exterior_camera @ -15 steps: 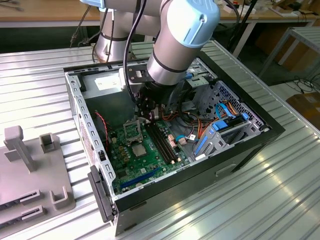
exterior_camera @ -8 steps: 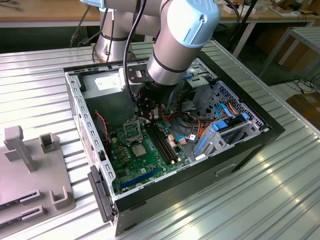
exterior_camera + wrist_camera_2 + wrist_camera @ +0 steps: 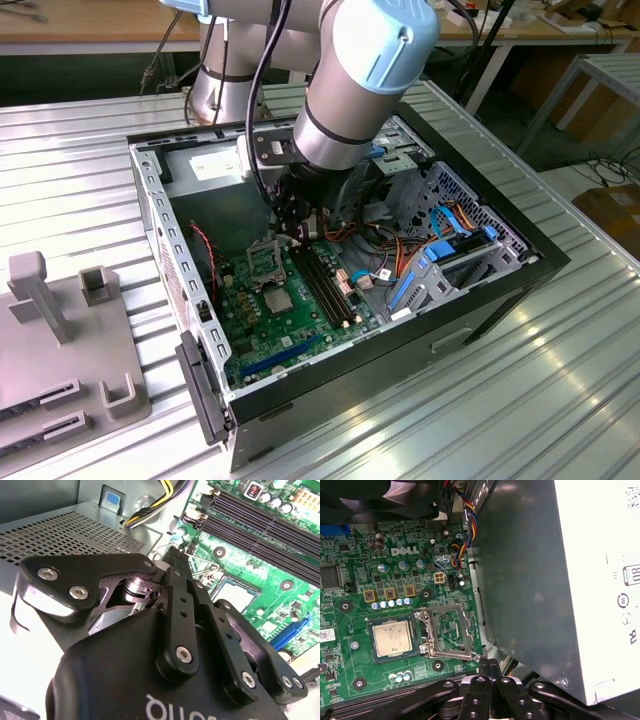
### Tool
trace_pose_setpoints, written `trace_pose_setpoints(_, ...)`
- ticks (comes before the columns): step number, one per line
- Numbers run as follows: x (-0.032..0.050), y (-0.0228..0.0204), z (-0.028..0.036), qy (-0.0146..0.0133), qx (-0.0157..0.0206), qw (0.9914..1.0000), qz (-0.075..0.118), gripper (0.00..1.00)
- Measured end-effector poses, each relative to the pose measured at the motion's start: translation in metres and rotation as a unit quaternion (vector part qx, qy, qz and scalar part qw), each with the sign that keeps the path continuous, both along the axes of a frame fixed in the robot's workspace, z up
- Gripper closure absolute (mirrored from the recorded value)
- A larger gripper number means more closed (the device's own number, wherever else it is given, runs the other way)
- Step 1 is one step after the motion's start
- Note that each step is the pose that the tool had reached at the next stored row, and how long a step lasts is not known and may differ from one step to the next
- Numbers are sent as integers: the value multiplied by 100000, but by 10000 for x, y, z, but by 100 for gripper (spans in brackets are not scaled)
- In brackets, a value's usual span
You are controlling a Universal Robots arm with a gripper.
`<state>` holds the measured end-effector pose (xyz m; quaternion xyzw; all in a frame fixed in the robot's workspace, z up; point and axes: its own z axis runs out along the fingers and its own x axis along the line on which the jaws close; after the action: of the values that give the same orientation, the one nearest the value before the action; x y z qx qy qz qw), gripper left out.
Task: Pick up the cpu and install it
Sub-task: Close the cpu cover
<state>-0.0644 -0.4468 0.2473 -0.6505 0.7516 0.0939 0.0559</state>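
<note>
On the near left of the exterior view a grey plastic holder [image 3: 60, 340] with upright posts rests on the ribbed metal surface [image 3: 560, 380]. Beyond it lies an open computer case [image 3: 500, 290] on its side, with the green motherboard [image 3: 270, 320] flat on its floor. The cpu [image 3: 276, 299], a small square chip with a silver-grey top, sits in its socket on the board, and in the first wrist view the cpu [image 3: 392, 638] lies flat inside the black socket frame, with the metal retention frame [image 3: 447, 632] hinged open just beside it. Long black memory slots [image 3: 325, 285] run along the board to the exterior view's right of the chip, and blue drive brackets [image 3: 440, 265] and coloured cables fill the case farther right. The gripper [image 3: 296, 232] hangs inside the case just beyond the chip, near the open retention frame and apart from the chip; in both wrist views its black fingers [image 3: 489, 672] are pressed together with nothing between them, and the second wrist view shows the gripper [image 3: 175, 560] tips above the board. At the far end of the case sits the grey power supply [image 3: 215, 165], and the arm [image 3: 360, 80] rises over it.
</note>
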Motion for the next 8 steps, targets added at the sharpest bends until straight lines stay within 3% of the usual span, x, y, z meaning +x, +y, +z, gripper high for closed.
trace_pose_setpoints(8,0,0,11,-2,-1318,99991,1,89)
